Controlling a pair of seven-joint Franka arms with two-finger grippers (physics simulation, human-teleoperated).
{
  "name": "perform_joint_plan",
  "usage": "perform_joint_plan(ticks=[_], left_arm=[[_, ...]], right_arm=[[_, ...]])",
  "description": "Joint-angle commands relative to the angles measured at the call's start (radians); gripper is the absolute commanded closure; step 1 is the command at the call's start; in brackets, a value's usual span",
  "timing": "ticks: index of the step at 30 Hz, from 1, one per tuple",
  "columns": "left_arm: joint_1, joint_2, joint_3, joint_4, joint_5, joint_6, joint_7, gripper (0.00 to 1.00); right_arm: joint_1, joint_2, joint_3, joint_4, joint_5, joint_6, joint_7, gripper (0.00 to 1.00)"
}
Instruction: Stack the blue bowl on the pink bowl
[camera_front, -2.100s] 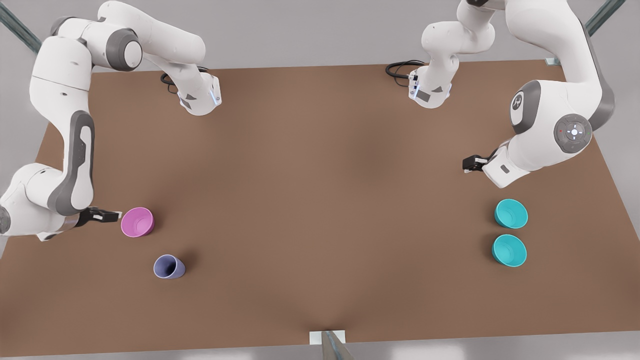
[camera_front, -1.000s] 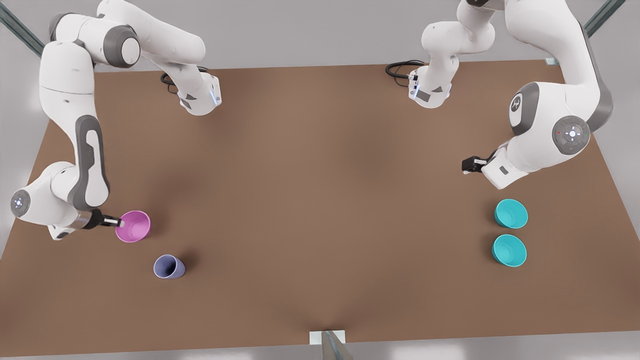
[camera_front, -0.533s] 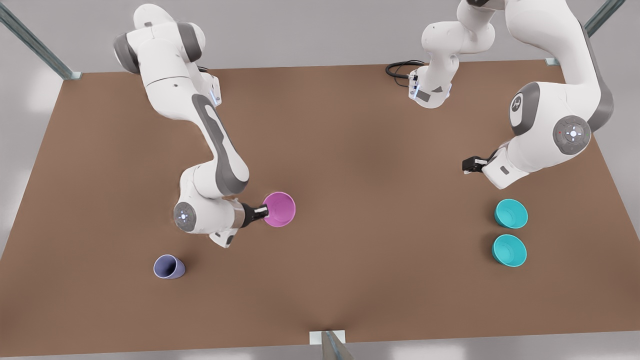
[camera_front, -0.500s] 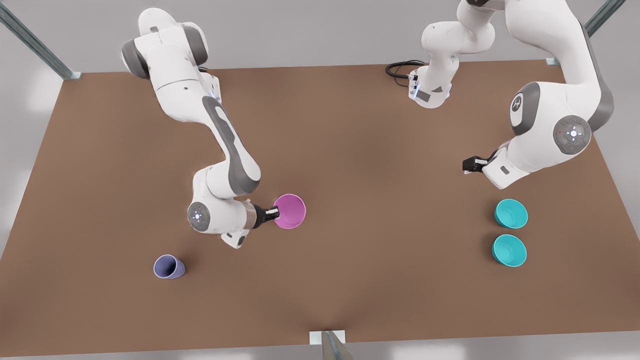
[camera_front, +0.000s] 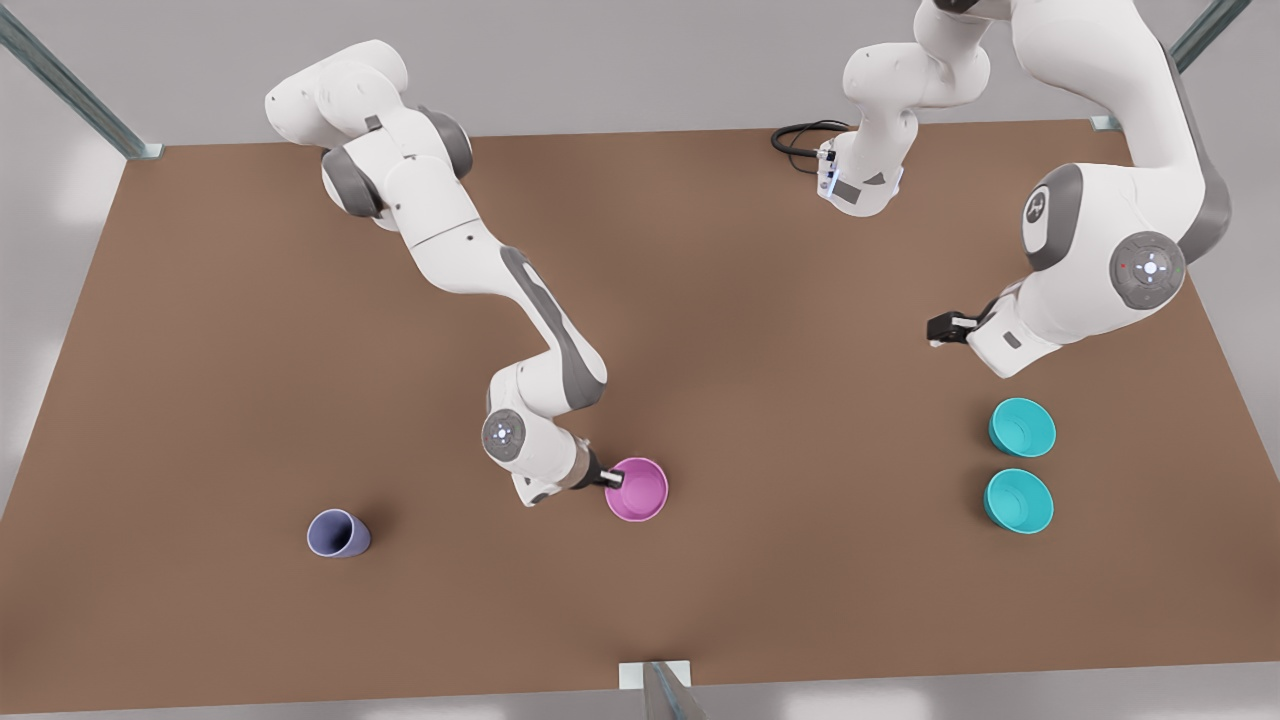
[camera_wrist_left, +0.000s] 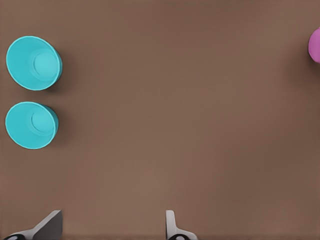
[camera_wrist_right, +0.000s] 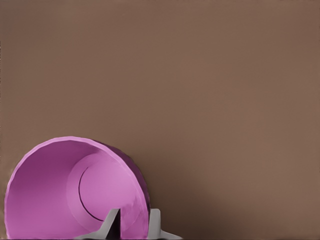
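Right hand (camera_front: 610, 481) grips the pink bowl (camera_front: 637, 489) by its rim at the tabletop's (camera_front: 700, 300) near middle; left hand (camera_front: 938, 328) waits open, blue bowl (camera_front: 1022, 427) unstacked at the front view's right

Simulated lab bench: bare brown table (camera_front: 300, 350), grey surround, metal struts (camera_front: 70, 90).

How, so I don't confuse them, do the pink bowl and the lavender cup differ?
Colour: the pink bowl is magenta, the lavender cup pale blue-violet. Width: the pink bowl is wider, the lavender cup narrower. State: the right gripper pinches the pink bowl's rim; the lavender cup stands free. Both are plain, round and open upward. The left gripper waits open at the front view's right.
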Motion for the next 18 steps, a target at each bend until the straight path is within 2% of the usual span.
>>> perform_joint_plan(ticks=[1, 3, 5, 8, 10, 11, 13, 14, 17, 18], left_arm=[[0.0, -0.001, 0.0, 0.0, 0.001, -0.001, 0.0, 0.0], [0.001, -0.001, 0.0, 0.0, 0.001, -0.001, 0.0, 0.0], [0.006, -0.001, 0.001, 0.002, 0.002, 0.0, 0.0, 0.0], [0.135, 0.066, 0.003, 0.003, 0.001, 0.037, 0.001, 0.0], [0.254, 0.14, 0.003, 0.005, 0.002, 0.129, 0.176, 0.0], [0.345, 0.172, 0.003, 0.005, 0.004, 0.158, 0.261, 0.0], [0.419, 0.226, 0.003, 0.005, 0.053, 0.195, 0.313, 0.0], [0.419, 0.25, 0.003, 0.006, 0.056, 0.223, 0.314, 0.0], [0.443, 0.355, 0.017, 0.008, -0.001, 0.421, 0.451, 0.0], [0.445, 0.39, 0.017, 0.008, -0.001, 0.454, 0.452, 0.0]], right_arm=[[0.001, 0.001, 0.0, 0.005, -0.002, 0.039, 0.461, 0.0], [0.001, -0.007, -0.001, 0.007, 0.001, 0.027, 0.467, 0.0], [-0.006, -0.076, -0.021, 0.004, 0.005, -0.046, 0.467, 0.0], [-0.129, -0.229, -0.038, 0.004, -0.065, -0.408, 0.383, 0.0], [-0.285, -0.257, -0.038, 0.016, -0.191, -0.657, 0.002, 0.0], [-0.37, -0.255, -0.038, 0.057, -0.34, -0.761, -0.262, 0.0], [-0.407, -0.258, -0.049, 0.085, -0.559, -0.82, -0.545, 0.0], [-0.404, -0.287, -0.061, 0.195, -0.575, -0.992, -0.644, 0.0], [-0.431, -0.591, -0.058, 0.163, -0.593, -1.231, -0.766, 0.0], [-0.433, -0.692, -0.054, 0.096, -0.601, -1.215, -0.758, 0.0]])
